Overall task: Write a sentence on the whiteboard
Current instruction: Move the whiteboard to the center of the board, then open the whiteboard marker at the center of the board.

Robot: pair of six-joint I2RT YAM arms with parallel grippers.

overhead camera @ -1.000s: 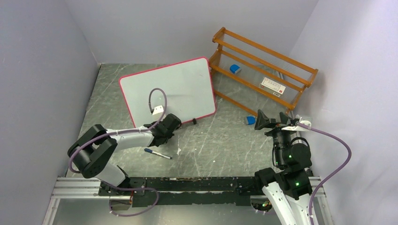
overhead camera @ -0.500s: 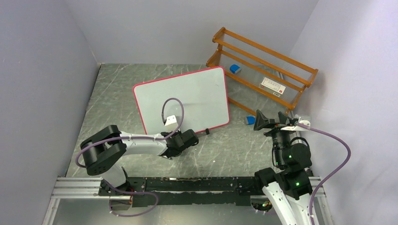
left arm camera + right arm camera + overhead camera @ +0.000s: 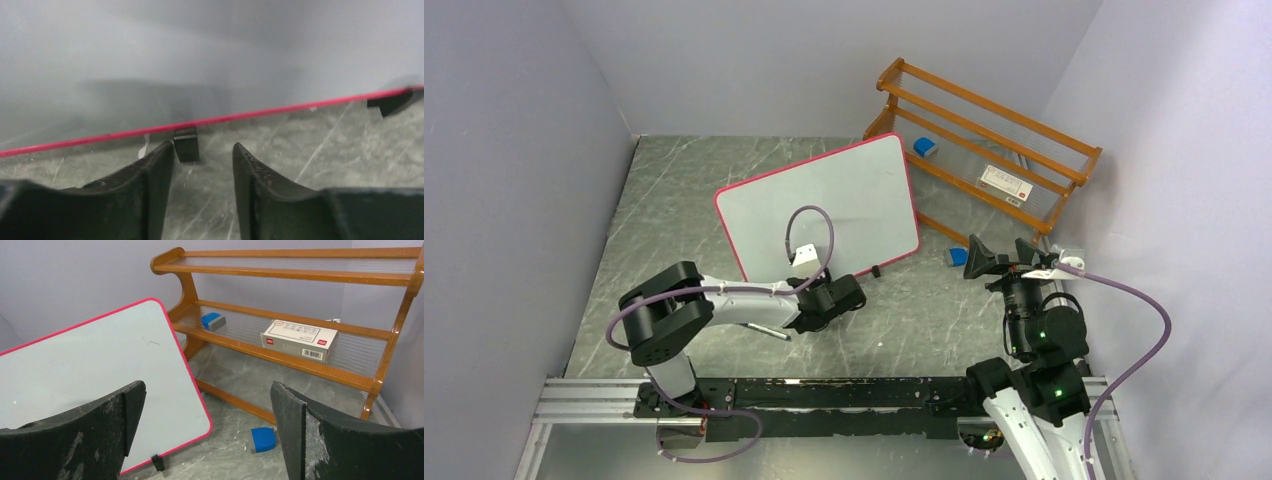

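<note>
Six-o'clock rim of whiteboard (image 3: 854, 190): left gripper (image 3: 202, 147), jaws narrowly parted, holding nothing; right gripper (image 3: 207, 387) at four o'clock, jaws wide, empty

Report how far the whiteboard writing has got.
Done: nothing written. The whiteboard shows no sentence, only a faint tick in the right wrist view. In hand: the left gripper sits open at the board's near red edge, gripping nothing; the right gripper hangs open and empty. Left: pick up the marker lying on the table, then write the whole sentence.
</note>
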